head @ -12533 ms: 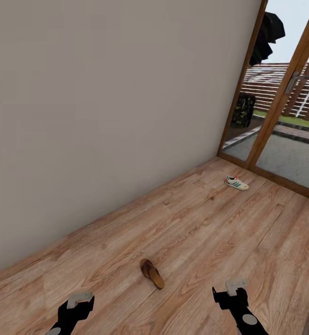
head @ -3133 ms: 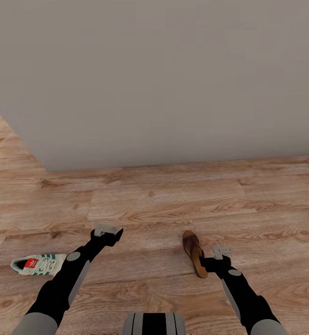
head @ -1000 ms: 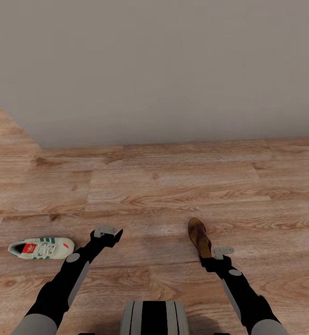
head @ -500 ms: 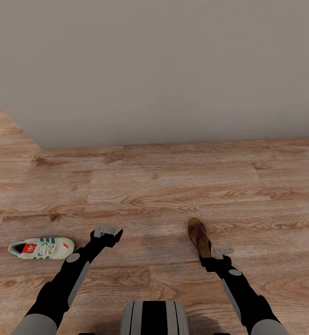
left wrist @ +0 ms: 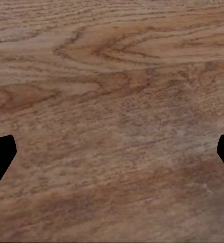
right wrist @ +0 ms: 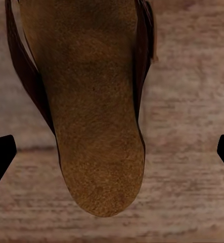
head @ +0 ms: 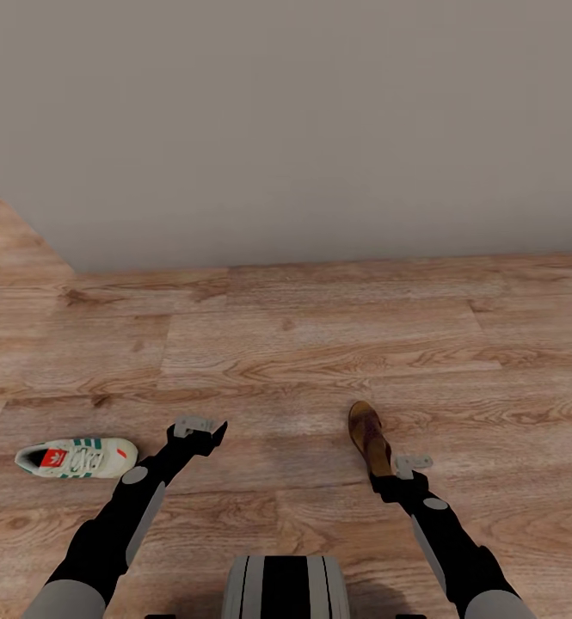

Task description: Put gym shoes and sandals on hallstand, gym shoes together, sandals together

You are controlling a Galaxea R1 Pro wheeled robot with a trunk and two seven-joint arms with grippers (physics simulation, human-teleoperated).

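1. Nearest the robot, the right gripper (head: 403,468) hangs low over the heel end of 1 sandal (head: 369,438); the head picture is all but unchanged from 0.5 s ago, so the approach has settled.
2. In the right wrist view the sandal (right wrist: 94,106) lies square between the 2 dark fingertips (right wrist: 0,157), which stand wide apart at the picture's edges and hold nothing.
3. Against 3.1 s ago, the sandal sat beside and short of this gripper; now it runs lengthwise ahead of it. My judgement: the lining-up is done and a descent and close should come next.
4. The left gripper (head: 198,427) hovers spread wide, empty, over bare corridor floor (left wrist: 112,101).
5. Further to the left, 1 gym shoe (head: 77,457) rests on the floor (head: 320,344), well apart from that gripper.
6. Beyond stands a plain wall (head: 286,129). No shoe is racked yet.
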